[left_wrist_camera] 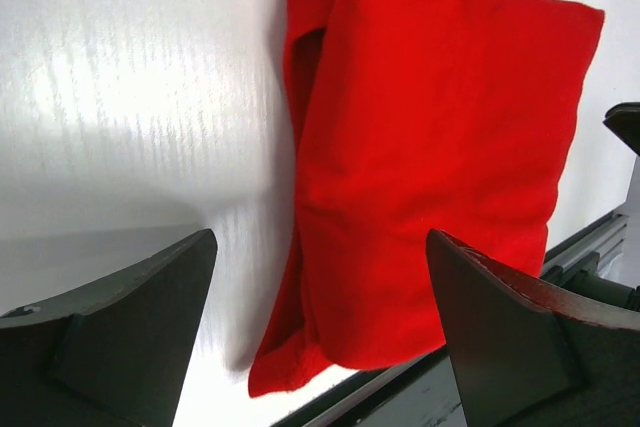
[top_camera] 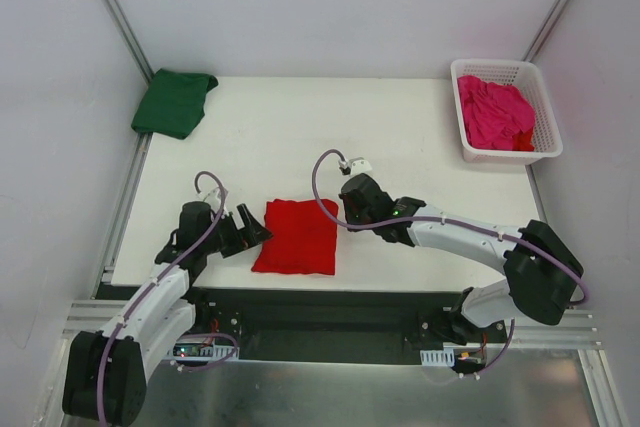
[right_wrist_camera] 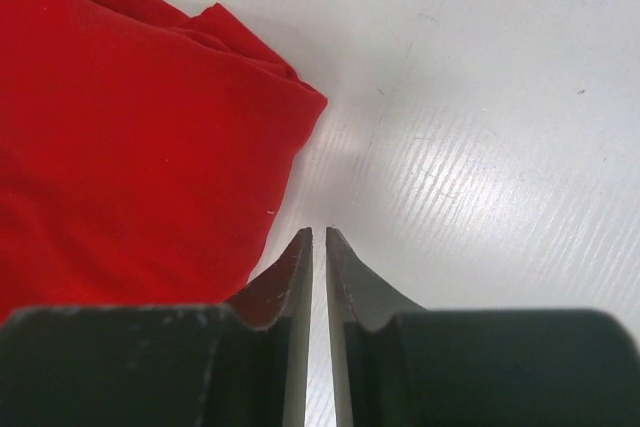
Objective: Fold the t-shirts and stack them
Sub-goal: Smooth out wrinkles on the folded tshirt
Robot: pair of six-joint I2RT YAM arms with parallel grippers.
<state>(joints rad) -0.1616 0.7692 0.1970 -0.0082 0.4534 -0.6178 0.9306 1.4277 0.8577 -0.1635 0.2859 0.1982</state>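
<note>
Red t-shirt lies folded on the white table, near the front edge and between the two arms. From above it reads as a near-square packet with no clear long axis. Its sides run roughly with the table edges, and the near edge is skewed a little to the left. In the left wrist view layered fold edges show along one side of it. Left gripper sits low just beside the packet's left side and points toward it. Its jaws stand wide apart with nothing between them. Right gripper is at the packet's far right corner. Its jaws are almost together, showing only a thin slit, and they hold nothing. The tips are over bare table just beside the cloth. Green t-shirt lies folded at the far left corner of the table, with its longer side running roughly front to back. Pink t-shirt is crumpled in the white lattice basket at the far right corner, and no axis can be told for it.
</note>
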